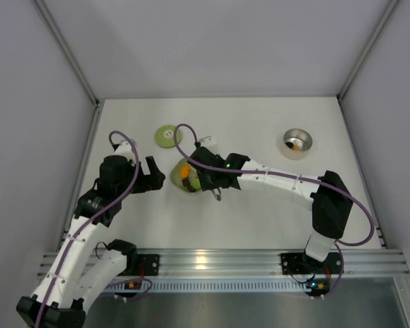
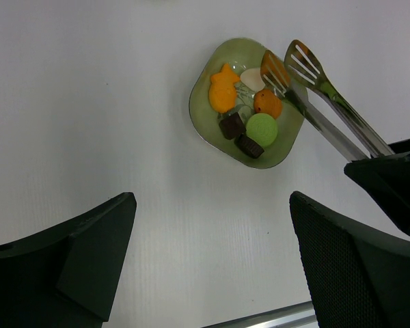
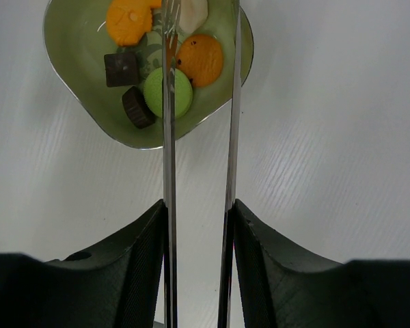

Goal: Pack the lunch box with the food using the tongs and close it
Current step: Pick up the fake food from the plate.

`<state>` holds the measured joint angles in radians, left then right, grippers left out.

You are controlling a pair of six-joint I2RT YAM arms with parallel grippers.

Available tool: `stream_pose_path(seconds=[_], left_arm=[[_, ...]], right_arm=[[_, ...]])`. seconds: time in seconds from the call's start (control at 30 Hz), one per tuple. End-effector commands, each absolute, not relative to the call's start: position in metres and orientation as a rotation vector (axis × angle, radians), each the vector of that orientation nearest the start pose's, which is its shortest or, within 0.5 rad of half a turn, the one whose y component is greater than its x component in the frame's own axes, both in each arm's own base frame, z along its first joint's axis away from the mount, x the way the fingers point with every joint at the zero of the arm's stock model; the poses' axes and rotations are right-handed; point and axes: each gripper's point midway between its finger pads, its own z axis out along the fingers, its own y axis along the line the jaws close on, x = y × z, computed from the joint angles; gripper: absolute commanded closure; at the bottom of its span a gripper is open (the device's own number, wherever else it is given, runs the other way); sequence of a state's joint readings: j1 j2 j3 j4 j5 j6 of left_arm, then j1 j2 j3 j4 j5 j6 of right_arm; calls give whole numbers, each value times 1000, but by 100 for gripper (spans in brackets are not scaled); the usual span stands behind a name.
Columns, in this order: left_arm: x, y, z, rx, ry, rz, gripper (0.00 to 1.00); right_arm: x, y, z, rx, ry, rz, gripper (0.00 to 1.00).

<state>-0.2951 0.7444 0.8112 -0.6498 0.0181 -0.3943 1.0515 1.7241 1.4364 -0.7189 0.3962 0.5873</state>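
Observation:
My right gripper (image 3: 199,213) is shut on the tongs (image 3: 169,137), one finger pressing each slim arm from outside. The tongs' (image 2: 322,97) slotted tips stand apart over the light green plate (image 2: 208,123). On the plate lies food: an orange fish shape (image 2: 223,90), a white piece (image 2: 252,79), a round orange piece (image 3: 201,59) between the tong arms, a green round (image 3: 169,92) and two dark brown pieces (image 2: 232,126). The lunch box (image 1: 297,142) stands far right with small pieces inside. Its green lid (image 1: 168,136) lies behind the plate. My left gripper (image 2: 212,199) is open over bare table.
White walls close in the table on the left, right and back. The aluminium rail (image 1: 212,261) with both arm bases runs along the near edge. My right arm (image 1: 280,183) stretches across the middle of the table towards the plate (image 1: 180,179).

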Motion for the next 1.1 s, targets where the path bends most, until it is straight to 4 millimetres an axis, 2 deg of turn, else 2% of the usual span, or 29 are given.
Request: stream_pose_path(seconds=[0.0, 0.23, 0.73, 1.07], left_arm=[[243, -94, 209, -85, 2139, -431, 1], [243, -95, 210, -85, 2136, -434, 1], [243, -94, 210, -86, 2135, -433, 1], [243, -94, 209, -84, 2136, -431, 1]], right_arm=[[250, 366, 152, -412, 2372, 292, 59], [250, 372, 138, -444, 2395, 282, 59], [250, 379, 136, -456, 2405, 297, 59], [253, 377, 138, -457, 2406, 289, 78]])
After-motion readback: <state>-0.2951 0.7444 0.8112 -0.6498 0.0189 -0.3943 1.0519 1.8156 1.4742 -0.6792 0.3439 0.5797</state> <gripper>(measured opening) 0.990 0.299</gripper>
